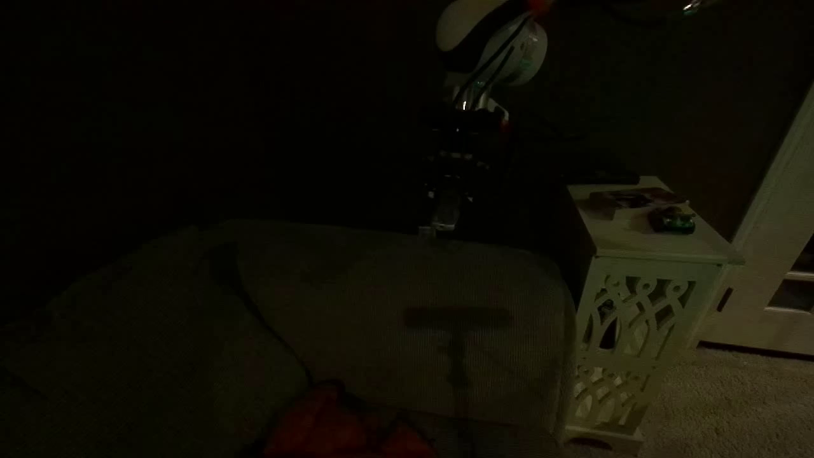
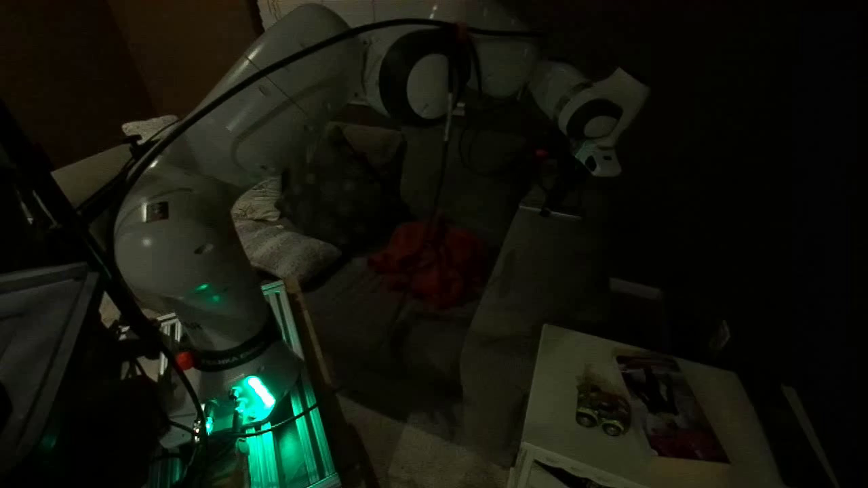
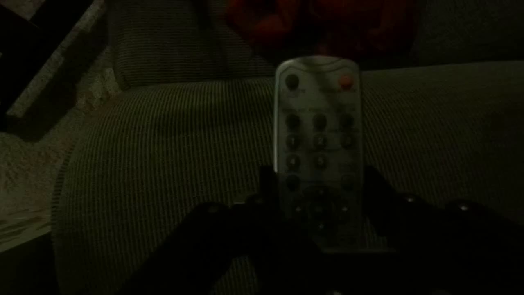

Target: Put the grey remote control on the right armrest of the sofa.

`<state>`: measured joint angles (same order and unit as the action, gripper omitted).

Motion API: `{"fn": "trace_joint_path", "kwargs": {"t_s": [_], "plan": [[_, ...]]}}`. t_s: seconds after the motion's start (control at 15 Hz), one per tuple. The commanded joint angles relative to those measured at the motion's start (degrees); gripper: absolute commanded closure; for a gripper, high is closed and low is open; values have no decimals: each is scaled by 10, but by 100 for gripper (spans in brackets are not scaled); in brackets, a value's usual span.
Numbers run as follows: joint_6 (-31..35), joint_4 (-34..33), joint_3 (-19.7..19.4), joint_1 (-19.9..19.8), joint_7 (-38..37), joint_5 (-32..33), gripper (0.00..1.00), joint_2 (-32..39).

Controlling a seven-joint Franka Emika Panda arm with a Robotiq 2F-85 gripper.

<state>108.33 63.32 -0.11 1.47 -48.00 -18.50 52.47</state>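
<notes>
Grey remote control (image 3: 319,135), wrist view: buttons up between my fingers (image 3: 269,184), which look clamped on its long sides; my gripper (image 3: 319,176) has it over the right armrest (image 3: 176,159).
Seat-side edge, wrist view: from here the remote's upper end overlaps that edge, toward the red cloth (image 3: 262,24); the armrest's front edge lies to the left. I would draw it back before lowering, so neither end overhangs.
Armrest top: in an exterior view my gripper shows against its far edge, well apart from the lattice-sided side table (image 1: 623,236); whether the remote touches the armrest I cannot tell.
Sofa (image 2: 359,318): in an exterior view my arm (image 2: 271,108) arches toward the armrest's rear end; gloom hides the remote there.
Setting down, likely my step: ease down level until the ribbed top bears the underside, part the fingers evenly, rise straight; sideways drag could tip it off the edge.
</notes>
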Motion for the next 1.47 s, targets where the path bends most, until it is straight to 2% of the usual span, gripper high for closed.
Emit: {"fn": "trace_joint_path", "kwargs": {"t_s": [0.0, 0.13, 0.33, 0.67, 0.93, 1.27, 1.4], "plan": [[-73, -116, 24, -22, 53, -5, 72, 76], [-64, -154, 15, -10, 21, 0, 72, 113], [0, -195, -8, 11, -5, 28, 72, 166], [47, -252, -20, 9, -34, 57, 72, 218], [32, -291, -26, 0, -48, 74, 72, 232], [-37, -311, -28, 3, -35, 103, 72, 247], [-48, -323, -21, -2, -45, 95, 72, 254]]}}
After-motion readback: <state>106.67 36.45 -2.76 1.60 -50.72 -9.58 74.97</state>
